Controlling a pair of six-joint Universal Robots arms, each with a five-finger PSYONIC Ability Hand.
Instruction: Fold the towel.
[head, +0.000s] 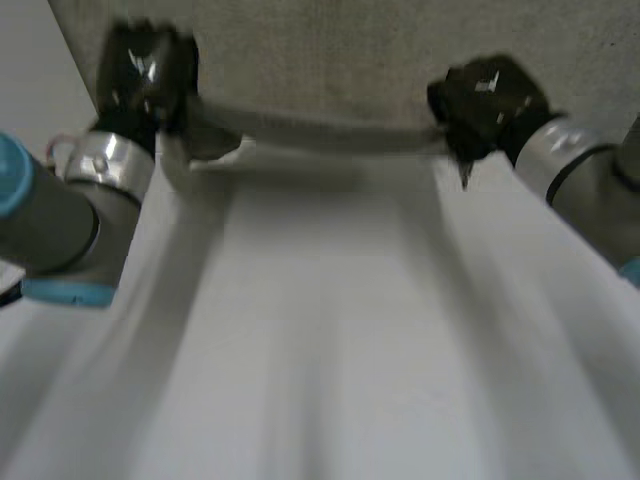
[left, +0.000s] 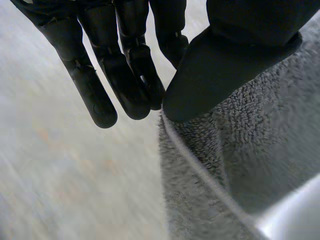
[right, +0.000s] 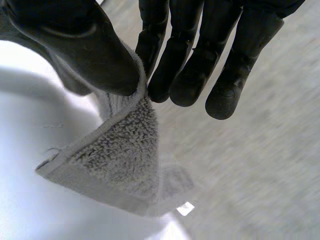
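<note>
1. Head view: the towel (head: 330, 330) is grey here and stretched wide between the two hands. The white tabletop runs from them toward the camera with long soft shadows. The left hand (head: 148, 65) is at one far corner and the right hand (head: 490, 100) at the other. The towel's far edge sags a little between them. Past that edge lies the grey speckled wall (head: 350, 50). The left arm (head: 60, 220) and the right arm (head: 570, 170) flank the cloth.

2. Left wrist view: the left hand (left: 125, 75) pinches the towel (left: 225, 165) at its hemmed edge. The thumb (left: 220, 65) presses the grey terry from one side, with the straight fingers close behind it. The cloth hangs away from the fingertips. The mottled wall (left: 65, 170) lies beyond it.

3. Right wrist view: the right hand (right: 200, 50) grips a corner of the towel (right: 125, 160) between its thumb (right: 75, 45) and its fingers. The corner droops below the fingertips as a grey looped flap with a flat hem along its edge. The tabletop (right: 260, 165) lies beside the flap.
</note>
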